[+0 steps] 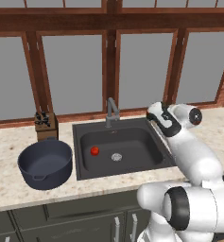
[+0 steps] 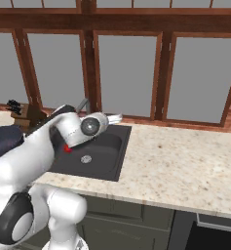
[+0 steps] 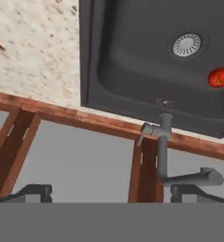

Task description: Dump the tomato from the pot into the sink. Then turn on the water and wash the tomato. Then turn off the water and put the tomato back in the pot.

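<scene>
The tomato [image 1: 94, 151] lies in the sink [image 1: 149, 142], left of the round silver drain [image 1: 116, 157]. It also shows as a red ball [image 3: 219, 77] in the hand view and peeks out beside my arm [image 2: 67, 149]. The pot [image 1: 45, 163] stands upright on the counter left of the sink, and nothing shows inside it. My gripper [image 3: 112, 193] is open with nothing between its fingers. It hovers over the sink's right rear corner, facing the window and the faucet [image 3: 164, 151]. The faucet's spout [image 3: 191, 178] shows close to the right fingertip [image 3: 189, 191].
A brown knife block [image 1: 46, 125] stands behind the pot against the window sill. The faucet [image 1: 112, 112] rises at the sink's back edge. Speckled counter [image 2: 185, 161] stretches right of the sink. Wooden window frames [image 1: 111, 61] close off the back.
</scene>
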### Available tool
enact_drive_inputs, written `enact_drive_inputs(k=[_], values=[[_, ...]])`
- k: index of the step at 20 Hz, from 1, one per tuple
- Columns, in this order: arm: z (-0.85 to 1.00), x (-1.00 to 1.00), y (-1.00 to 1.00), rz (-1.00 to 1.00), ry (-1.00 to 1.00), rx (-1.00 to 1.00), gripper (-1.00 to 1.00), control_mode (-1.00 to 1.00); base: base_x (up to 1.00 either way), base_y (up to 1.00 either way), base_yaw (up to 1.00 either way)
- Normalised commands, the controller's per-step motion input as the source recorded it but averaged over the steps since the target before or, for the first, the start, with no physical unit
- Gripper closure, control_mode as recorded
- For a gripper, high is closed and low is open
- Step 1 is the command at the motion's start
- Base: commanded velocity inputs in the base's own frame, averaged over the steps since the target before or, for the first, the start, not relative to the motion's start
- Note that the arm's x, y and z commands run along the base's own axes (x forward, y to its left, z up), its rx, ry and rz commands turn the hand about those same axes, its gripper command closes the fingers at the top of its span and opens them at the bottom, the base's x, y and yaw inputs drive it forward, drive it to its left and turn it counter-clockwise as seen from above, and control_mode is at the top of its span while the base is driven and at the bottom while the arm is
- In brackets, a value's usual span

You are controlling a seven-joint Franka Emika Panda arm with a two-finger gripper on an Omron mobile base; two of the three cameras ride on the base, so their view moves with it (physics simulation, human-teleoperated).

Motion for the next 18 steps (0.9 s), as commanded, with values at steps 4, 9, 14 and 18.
enact_drive_inputs(k=[4,9,14,18], values=[[0.47,-0.94,0.29,-0.30,0.32,-0.06,-1.00,-1.00,0.00,0.00,0.00],[0.81,-0.45,0.39,-0.24,0.38,-0.01,-1.00,-1.00,0.00,0.00,0.00],[1.00,-0.05,0.43,-0.18,0.35,0.00,-1.00,-1.00,0.00,0.00,0.00],[1.00,-0.16,0.42,-0.10,0.30,-0.05,-1.00,-1.00,0.00,0.00,0.00]])
